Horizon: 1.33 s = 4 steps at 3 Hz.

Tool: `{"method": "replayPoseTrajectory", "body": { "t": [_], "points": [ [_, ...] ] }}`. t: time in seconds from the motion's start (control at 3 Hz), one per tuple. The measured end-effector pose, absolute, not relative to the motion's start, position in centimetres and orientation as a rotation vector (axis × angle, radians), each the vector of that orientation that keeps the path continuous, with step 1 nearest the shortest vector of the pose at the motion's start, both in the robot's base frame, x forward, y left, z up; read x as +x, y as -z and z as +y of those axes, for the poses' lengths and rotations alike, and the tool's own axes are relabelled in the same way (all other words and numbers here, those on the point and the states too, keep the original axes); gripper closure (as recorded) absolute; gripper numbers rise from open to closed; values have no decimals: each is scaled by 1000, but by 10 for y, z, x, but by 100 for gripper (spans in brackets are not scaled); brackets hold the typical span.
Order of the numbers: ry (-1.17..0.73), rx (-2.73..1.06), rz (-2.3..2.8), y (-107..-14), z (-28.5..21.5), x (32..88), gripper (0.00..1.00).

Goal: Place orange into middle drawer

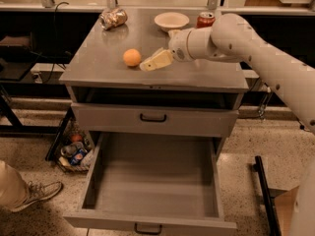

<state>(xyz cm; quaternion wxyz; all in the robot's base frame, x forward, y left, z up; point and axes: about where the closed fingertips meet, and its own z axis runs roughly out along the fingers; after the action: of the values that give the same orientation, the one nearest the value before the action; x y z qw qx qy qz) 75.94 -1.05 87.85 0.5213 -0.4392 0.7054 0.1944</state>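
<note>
The orange (pixel 131 57) sits on the grey cabinet top (pixel 98 63), left of centre. My gripper (pixel 147 64) hangs just above the top, right beside the orange on its right, nearly touching it. The white arm reaches in from the right. The middle drawer (pixel 155 186) is pulled wide open below, with a bare grey floor and a small dark handle at its front edge. The drawer front above it (pixel 155 118) is shut.
On the cabinet top stand a white bowl (pixel 171 20), a red Coca-Cola can (pixel 205 19) behind my arm, and a crumpled shiny bag (pixel 113 17) at the back left. A person's shoe (pixel 37 193) is at the lower left. A basket of items (pixel 74 152) sits left of the cabinet.
</note>
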Motion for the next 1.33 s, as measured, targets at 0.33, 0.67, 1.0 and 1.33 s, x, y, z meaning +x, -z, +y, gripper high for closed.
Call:
{"method": "replayPoseTrajectory", "body": {
  "t": [0.33,0.67,1.0,1.33],
  "points": [
    [-524,-1074,1681,-878,16,764,0],
    [-557,-1104,1688,-873,36,769,0],
    [-564,-1113,1712,-866,47,775,0],
    [-563,-1117,1734,-859,54,780,15]
  ]
}}
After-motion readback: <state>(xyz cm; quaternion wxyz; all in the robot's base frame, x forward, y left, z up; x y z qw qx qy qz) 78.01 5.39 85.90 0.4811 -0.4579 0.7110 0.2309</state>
